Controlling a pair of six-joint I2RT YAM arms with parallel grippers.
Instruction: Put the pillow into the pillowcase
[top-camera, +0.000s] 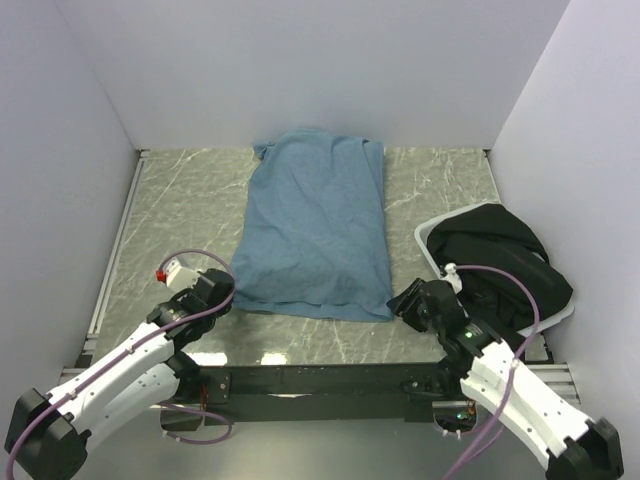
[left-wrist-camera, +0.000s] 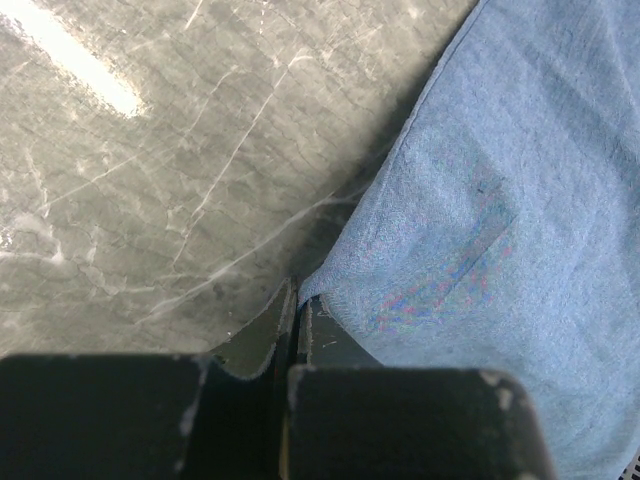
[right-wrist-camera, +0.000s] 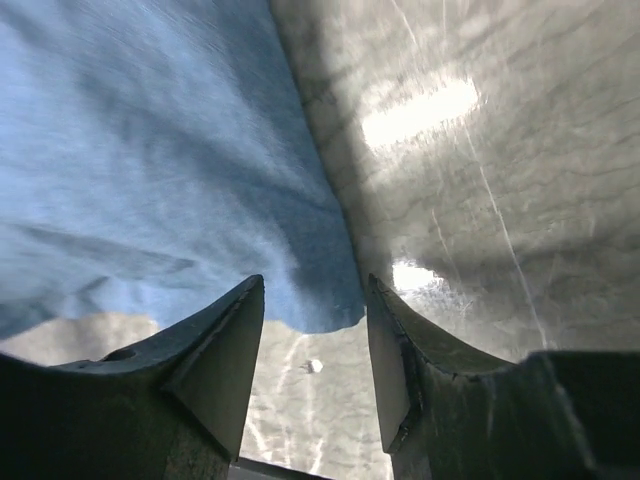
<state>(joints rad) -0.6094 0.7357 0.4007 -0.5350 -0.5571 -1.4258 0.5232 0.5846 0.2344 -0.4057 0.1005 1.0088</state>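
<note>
The dusty-blue pillowcase (top-camera: 315, 225) lies lengthwise on the marble table and looks plump. The pillow is hidden; none of its cream cloth shows in any view. My left gripper (top-camera: 222, 290) is at the pillowcase's near left corner. In the left wrist view its jaws (left-wrist-camera: 298, 300) are pressed together with the cloth's corner (left-wrist-camera: 500, 200) meeting their tips. My right gripper (top-camera: 408, 300) is at the near right corner. In the right wrist view it (right-wrist-camera: 315, 300) is open, with the cloth's corner (right-wrist-camera: 150, 150) lying just beyond the gap and untouched.
A white bin (top-camera: 425, 240) with a black fabric bundle (top-camera: 500, 260) stands at the right, close behind my right arm. White walls enclose the table on three sides. A metal rail (top-camera: 115, 250) runs along the left edge.
</note>
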